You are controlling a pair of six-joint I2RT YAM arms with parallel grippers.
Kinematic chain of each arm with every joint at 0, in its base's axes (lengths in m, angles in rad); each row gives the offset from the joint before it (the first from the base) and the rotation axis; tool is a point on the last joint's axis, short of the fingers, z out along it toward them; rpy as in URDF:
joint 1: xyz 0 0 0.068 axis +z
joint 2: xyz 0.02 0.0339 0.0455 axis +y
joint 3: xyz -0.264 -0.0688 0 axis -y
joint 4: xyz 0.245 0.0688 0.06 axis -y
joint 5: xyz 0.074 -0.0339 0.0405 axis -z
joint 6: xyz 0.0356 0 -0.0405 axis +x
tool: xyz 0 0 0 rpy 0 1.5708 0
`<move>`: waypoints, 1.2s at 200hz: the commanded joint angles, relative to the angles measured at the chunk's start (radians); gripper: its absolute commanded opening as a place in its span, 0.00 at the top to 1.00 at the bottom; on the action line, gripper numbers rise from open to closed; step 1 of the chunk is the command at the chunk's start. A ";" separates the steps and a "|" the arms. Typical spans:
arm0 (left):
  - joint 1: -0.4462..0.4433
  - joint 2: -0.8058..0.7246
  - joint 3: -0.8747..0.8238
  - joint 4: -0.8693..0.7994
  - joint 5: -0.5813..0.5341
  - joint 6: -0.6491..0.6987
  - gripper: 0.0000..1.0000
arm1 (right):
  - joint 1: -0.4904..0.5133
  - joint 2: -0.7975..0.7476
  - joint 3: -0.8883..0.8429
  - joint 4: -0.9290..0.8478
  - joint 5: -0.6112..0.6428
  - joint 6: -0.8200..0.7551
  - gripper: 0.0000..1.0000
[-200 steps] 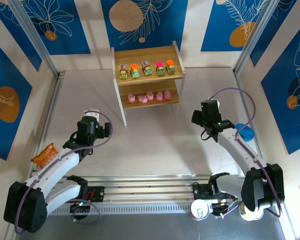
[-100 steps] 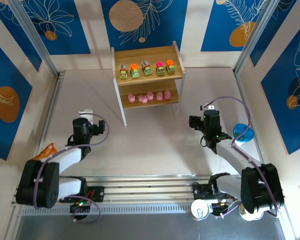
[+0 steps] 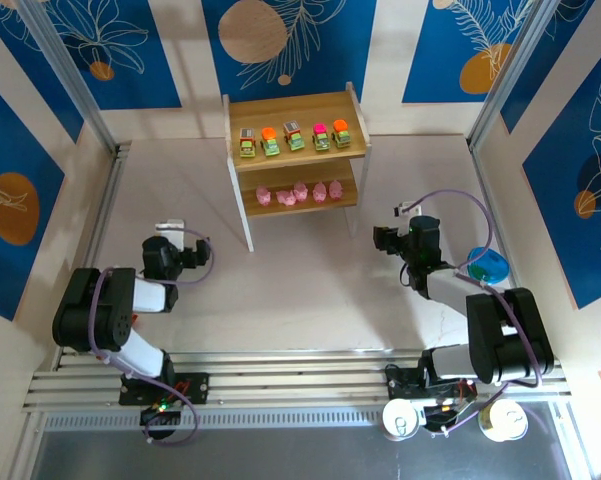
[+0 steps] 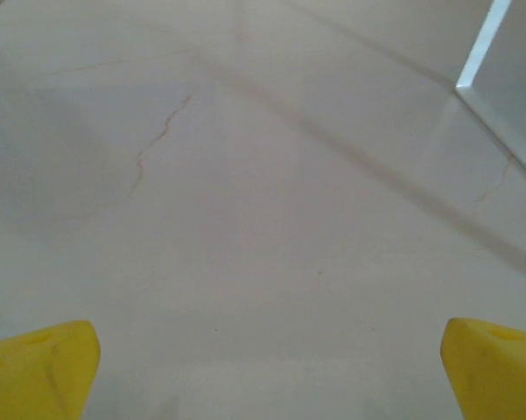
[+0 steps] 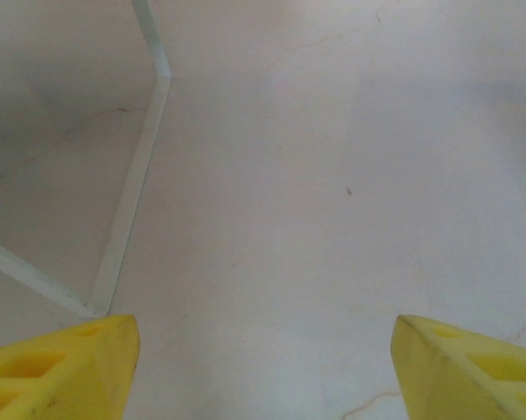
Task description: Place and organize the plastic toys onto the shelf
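Standing apart: fingers of left gripper (image 4: 267, 367) and right gripper (image 5: 264, 367), table (image 4: 245, 219) showing between each pair. Trucks (image 3: 294, 137) and pigs (image 3: 300, 192) sit on shelf (image 3: 295, 105), well beyond both fingertips.

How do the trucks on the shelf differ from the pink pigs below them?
Colour: the trucks are green-yellow with grey, orange or pink tops; the pigs are wholly pink. Shape: the trucks are boxy, the pigs rounded. Place: the trucks stand on the top tier of the shelf, the pigs on its lower one. Both form rows.

5 trucks (image 3: 294, 138) lined on shelf (image 3: 290, 106) top, 5 pink pigs (image 3: 300, 192) below
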 commanded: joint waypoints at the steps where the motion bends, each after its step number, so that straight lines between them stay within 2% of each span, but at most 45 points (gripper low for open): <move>1: 0.005 -0.002 0.033 0.063 0.090 0.012 0.00 | -0.023 0.018 -0.036 0.159 -0.073 -0.032 0.24; 18: 0.003 -0.004 0.038 0.048 0.106 0.022 0.00 | -0.057 0.054 -0.062 0.253 -0.126 -0.008 0.24; 67: 0.003 -0.003 0.034 0.057 0.107 0.021 0.00 | -0.096 0.181 -0.075 0.408 -0.151 0.026 0.24; 79: 0.003 -0.003 0.035 0.057 0.110 0.022 0.00 | -0.112 0.161 -0.047 0.313 -0.166 0.035 0.24; 105: 0.001 -0.003 0.039 0.052 0.114 0.025 0.00 | -0.119 0.171 -0.041 0.322 -0.156 0.050 0.24; 108: 0.001 -0.003 0.038 0.050 0.112 0.026 0.00 | -0.119 0.169 -0.039 0.314 -0.155 0.051 0.22; 113: 0.001 -0.002 0.038 0.050 0.113 0.026 0.00 | -0.121 0.168 -0.038 0.306 -0.160 0.052 0.05; 116: 0.001 -0.003 0.039 0.051 0.112 0.026 0.00 | -0.122 0.170 -0.039 0.311 -0.162 0.052 0.00; 240: 0.000 -0.002 0.040 0.048 0.113 0.028 0.00 | -0.122 0.167 -0.041 0.312 -0.162 0.052 0.01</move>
